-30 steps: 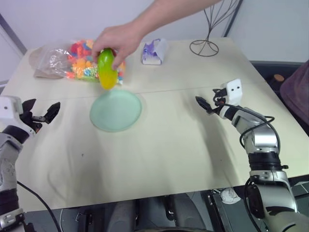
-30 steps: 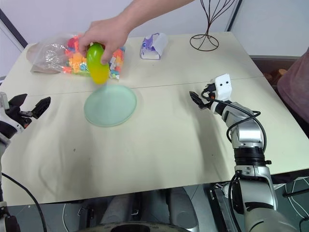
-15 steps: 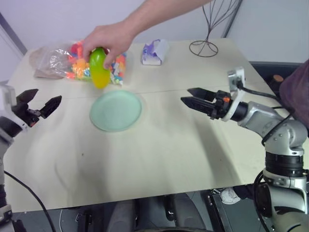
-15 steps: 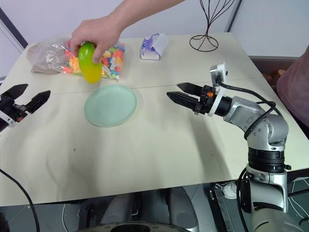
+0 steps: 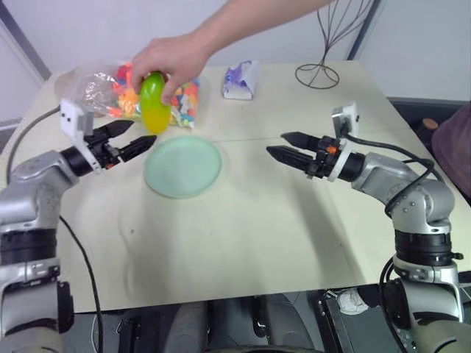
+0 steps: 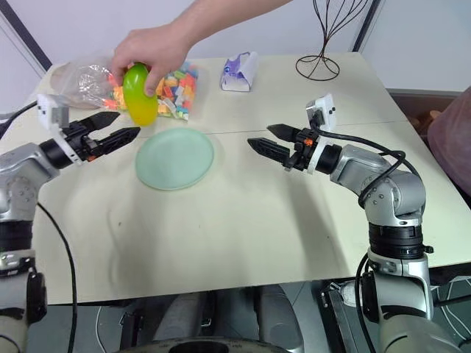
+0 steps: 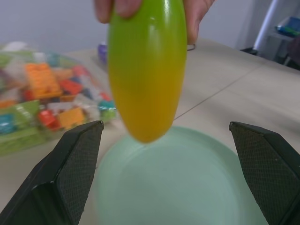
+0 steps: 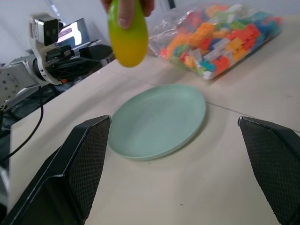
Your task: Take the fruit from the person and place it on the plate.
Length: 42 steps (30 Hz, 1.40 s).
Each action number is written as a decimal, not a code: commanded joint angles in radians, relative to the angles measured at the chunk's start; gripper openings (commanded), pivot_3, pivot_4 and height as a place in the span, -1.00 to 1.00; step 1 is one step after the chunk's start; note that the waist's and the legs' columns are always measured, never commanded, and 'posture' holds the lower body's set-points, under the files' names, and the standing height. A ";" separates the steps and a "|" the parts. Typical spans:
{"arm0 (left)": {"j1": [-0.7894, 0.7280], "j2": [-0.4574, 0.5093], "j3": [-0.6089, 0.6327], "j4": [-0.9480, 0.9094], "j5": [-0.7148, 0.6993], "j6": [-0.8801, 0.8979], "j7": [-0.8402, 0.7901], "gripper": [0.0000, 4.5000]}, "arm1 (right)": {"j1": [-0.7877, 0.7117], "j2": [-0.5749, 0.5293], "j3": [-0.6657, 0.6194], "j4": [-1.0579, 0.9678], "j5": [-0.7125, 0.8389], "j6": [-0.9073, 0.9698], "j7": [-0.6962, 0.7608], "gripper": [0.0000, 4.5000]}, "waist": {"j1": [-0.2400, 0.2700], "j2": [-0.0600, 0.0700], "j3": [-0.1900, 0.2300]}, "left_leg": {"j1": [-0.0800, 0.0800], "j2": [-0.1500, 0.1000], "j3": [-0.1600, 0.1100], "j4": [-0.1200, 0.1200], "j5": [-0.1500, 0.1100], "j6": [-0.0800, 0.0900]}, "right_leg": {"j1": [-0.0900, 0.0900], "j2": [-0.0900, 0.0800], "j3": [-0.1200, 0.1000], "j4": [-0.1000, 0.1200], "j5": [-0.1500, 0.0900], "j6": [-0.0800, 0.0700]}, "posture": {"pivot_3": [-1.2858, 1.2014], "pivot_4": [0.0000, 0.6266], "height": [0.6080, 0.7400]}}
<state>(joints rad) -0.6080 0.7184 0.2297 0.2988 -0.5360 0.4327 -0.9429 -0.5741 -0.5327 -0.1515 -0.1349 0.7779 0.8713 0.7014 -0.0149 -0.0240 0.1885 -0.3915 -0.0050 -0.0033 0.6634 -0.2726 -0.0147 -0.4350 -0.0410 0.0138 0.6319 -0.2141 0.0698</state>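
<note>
A person's bare hand point(image 5: 171, 59) reaches in from the far side of the pale tabletop point(image 5: 257, 220), the forearm cut off at the top of the head views. It grips the upper end of a glossy oval fruit, green fading to yellow point(image 5: 153, 103), and holds it upright in the air above the far rim of a flat round mint-green plate point(image 5: 182, 166). The fingers cover the fruit's top, so that end is hard to make out.

The left gripper point(image 5: 129, 138) points level toward the fruit, its two black fingers spread wide and empty; in the left wrist view the fruit point(image 7: 146, 70) hangs between them, touching neither, and the plate point(image 7: 197, 187) lies blurred beneath it. The right gripper point(image 5: 283, 145) also stands wide and empty, well apart from the fruit, aimed across the table toward the plate.

Behind the hand lies a clear plastic bag of small multicoloured toy bricks point(image 5: 110, 92), partly hidden by the hand and fruit. A small white and purple packet point(image 5: 240, 79) and a dark wire stand point(image 5: 324, 66), its top cut off, sit at the far edge.
</note>
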 commanded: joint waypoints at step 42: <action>-0.258 -0.118 -0.272 0.399 0.369 -0.334 -0.180 0.96 | 0.128 0.067 -0.025 -0.117 -0.016 -0.083 -0.130 1.00 | -0.001 0.000 0.000 | -0.001 0.000 0.000 0.001 -0.001 0.001 | 0.000 0.000 0.000 0.000 0.001 0.001 | 0.03 -0.52 1.00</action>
<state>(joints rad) -0.8463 0.5956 -0.0482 0.6953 -0.1730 0.1176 -1.1135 -0.4438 -0.4683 -0.1492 -0.2046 0.7508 0.8065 0.5762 -0.0157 -0.0240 0.1886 -0.3922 -0.0054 -0.0034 0.6645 -0.2733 -0.0132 -0.4351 -0.0410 0.0139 0.6318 -0.2135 0.0711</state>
